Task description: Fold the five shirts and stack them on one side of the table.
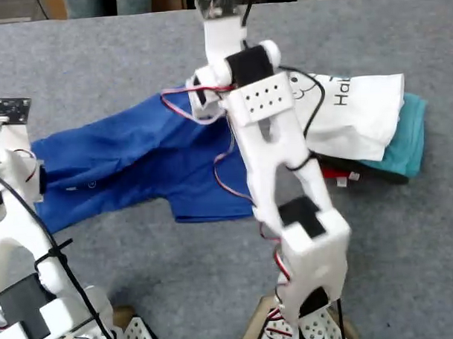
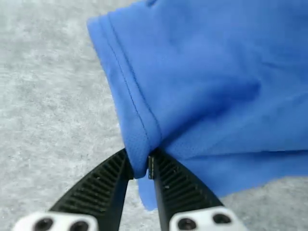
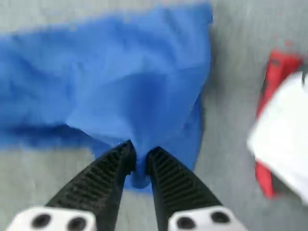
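grey felt table (image 1: 96,62), blue shirt (image 1: 129,158) spread centre-left. left gripper (image 2: 139,163) pinching a hem; right gripper (image 3: 140,154) pinching upper-centre edge. risk: shallow bites slipping under uneven pull, spoiling fold.

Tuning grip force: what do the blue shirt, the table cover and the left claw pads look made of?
Blue shirt: thin matte knit, likely jersey; fine weave and a stitched hem show.
Table cover: grey felt or low-pile carpet, by its fuzzy mottled texture.
Left claw pads: black hard plastic, ribbed, probably printed.
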You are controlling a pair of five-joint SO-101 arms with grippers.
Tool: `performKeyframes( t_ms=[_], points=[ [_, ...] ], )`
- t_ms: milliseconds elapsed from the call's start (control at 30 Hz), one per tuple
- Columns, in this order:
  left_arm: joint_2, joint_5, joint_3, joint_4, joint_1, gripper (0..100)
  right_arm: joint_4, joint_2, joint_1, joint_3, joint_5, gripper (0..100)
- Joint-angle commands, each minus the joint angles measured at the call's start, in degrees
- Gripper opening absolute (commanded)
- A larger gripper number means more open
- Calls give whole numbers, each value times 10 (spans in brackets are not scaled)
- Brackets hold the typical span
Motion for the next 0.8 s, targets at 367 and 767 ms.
performKeyframes(
  t_ms=[367, 767],
  points=[
    [-4, -69, 4, 31, -42, 29, -42, -123, -6, 349, 44, 13],
    [43, -94, -5, 18, -47, 29, -156, -123, 2, 489, 74, 14]
  ],
)
